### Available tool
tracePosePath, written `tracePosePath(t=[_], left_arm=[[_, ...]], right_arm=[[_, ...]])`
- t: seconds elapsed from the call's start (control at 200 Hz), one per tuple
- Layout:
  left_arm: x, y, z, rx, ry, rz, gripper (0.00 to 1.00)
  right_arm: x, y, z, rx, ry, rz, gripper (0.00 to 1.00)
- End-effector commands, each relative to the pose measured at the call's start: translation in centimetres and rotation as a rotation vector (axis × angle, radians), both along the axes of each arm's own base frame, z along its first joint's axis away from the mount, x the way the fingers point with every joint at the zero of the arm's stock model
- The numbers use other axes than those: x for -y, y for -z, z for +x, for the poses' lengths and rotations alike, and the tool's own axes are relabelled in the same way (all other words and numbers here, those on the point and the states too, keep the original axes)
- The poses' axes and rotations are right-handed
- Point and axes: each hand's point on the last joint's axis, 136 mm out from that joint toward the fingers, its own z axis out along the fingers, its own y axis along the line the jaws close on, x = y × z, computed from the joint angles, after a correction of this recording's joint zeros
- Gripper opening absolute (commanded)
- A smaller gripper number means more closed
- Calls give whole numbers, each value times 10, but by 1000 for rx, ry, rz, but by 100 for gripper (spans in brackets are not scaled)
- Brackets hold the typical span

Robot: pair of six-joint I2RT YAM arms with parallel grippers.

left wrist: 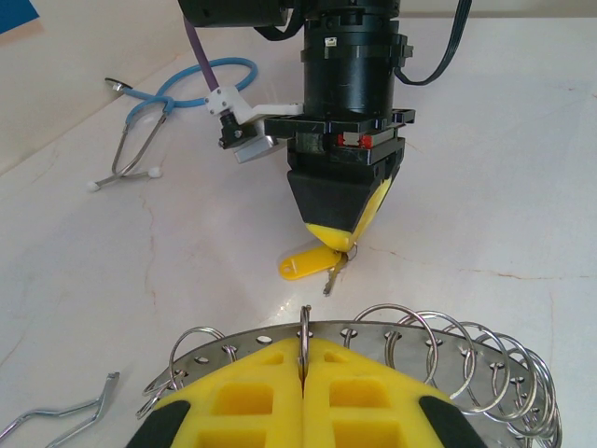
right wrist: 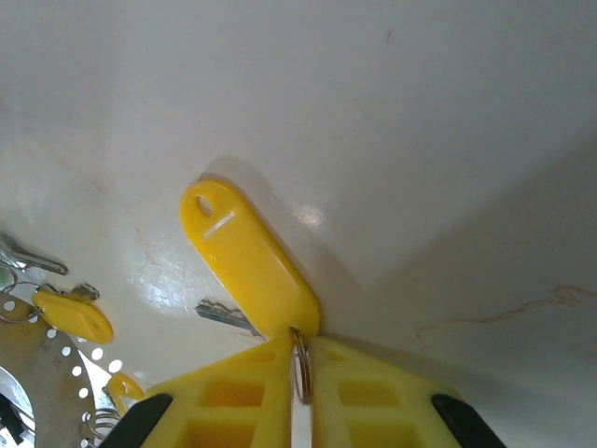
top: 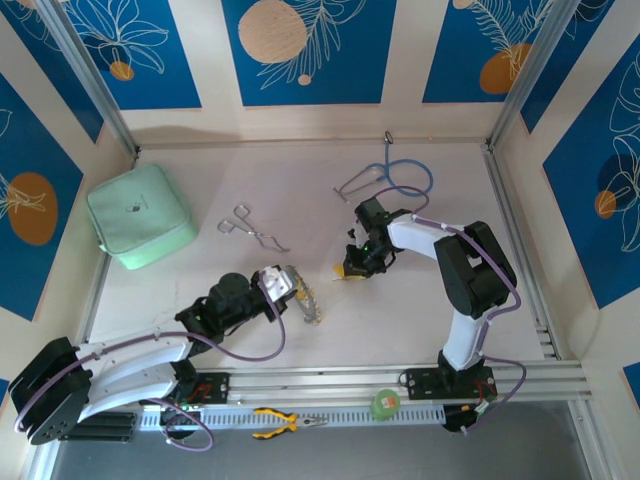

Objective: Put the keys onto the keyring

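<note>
Count: one keyring (left wrist: 244,342), a flat silvery arc with holes punched along its rim and thin wire loops hung through them. It sits at the table's front middle, where the left gripper (left wrist: 304,364) is clamped on its rim, yellow fingers together.

Three yellow keys show in the right wrist view. One key (right wrist: 247,257), a smooth oblong plastic tag on a small split ring, lies on the glossy white table (right wrist: 420,140). The right gripper (right wrist: 300,373) pinches that ring. Two other keys (right wrist: 75,315) hang on the keyring.

One blue-tubed stethoscope (left wrist: 187,89) and one steel forceps (top: 252,232).
</note>
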Motion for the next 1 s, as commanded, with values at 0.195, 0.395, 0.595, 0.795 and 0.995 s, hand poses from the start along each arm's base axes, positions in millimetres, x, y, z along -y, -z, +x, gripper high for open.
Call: tracePosePath(t=[0.195, 0.395, 0.595, 0.795, 0.995], left_arm=[[3, -9, 0, 21, 21, 2, 0], [-1, -17, 2, 41, -9, -22, 0], [-5, -25, 6, 51, -43, -53, 0], [-9, -29, 14, 62, -97, -77, 0], [0, -30, 12, 2, -77, -128, 0]], right_arm=[[1, -6, 1, 4, -14, -2, 0], [-8, -57, 2, 273, -111, 88, 0], [-19, -122, -7, 717, -264, 235, 0], [-25, -161, -17, 886, -324, 349, 0], [-41, -187, -33, 883, -390, 463, 0]])
